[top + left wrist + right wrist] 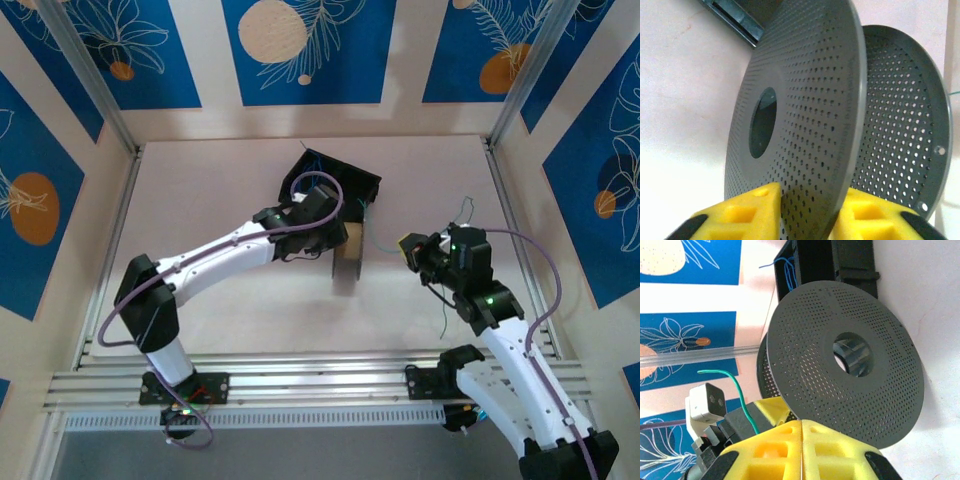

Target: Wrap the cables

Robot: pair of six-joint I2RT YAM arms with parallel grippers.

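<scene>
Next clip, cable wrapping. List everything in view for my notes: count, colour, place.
table: one, pale pink, bearing everything
wall panels: several, blue with white and orange flower prints, around the table
tray: one, black, far middle of the table
spool: one, grey, perforated flanges, on edge just in front of the tray
green cable: at least one, thin, on the right side of the table
blue cable: one seen, thin, at the tray
left gripper: one, yellow fingers, closing on the spool's near flange
right gripper: one, yellow fingers, shut, facing the spool; the green cable passes beside it, and whether it is pinched cannot be told
</scene>
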